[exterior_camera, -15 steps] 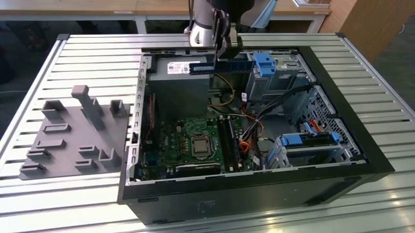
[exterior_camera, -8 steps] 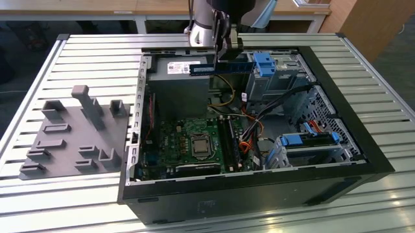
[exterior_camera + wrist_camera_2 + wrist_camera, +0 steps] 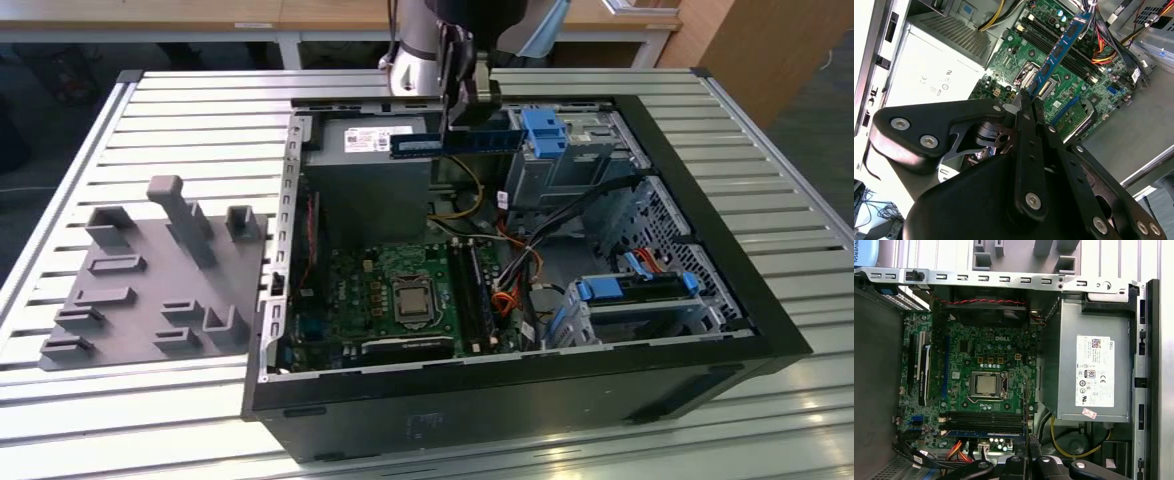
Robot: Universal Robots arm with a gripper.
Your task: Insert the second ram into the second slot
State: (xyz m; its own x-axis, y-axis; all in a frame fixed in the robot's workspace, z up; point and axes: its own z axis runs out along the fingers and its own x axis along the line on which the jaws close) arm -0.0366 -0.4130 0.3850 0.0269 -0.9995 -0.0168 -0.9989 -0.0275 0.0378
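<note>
My gripper (image 3: 458, 122) hangs over the far part of the open computer case (image 3: 747, 300), shut on the second ram (image 3: 454, 141). The ram is a thin blue stick held level above the case. In the second wrist view the ram (image 3: 1059, 50) runs out from my closed fingertips (image 3: 1022, 102), showing dark chips. It hovers over the motherboard (image 3: 1019, 55) beside the long dark memory slots (image 3: 1051, 42). In the first wrist view the ram (image 3: 985, 432) appears edge-on as a blue line next to the memory slots (image 3: 984, 419), apart from them, with my gripper (image 3: 1029, 441) at its end.
A grey power supply (image 3: 367, 172) fills the case's far corner on the exterior view's left. Blue drive brackets (image 3: 547, 130) (image 3: 638, 290) and orange and black cables (image 3: 514, 250) sit on the right. The processor socket (image 3: 403, 296) lies beside the slots. A grey parts fixture (image 3: 147, 285) rests on the slatted table.
</note>
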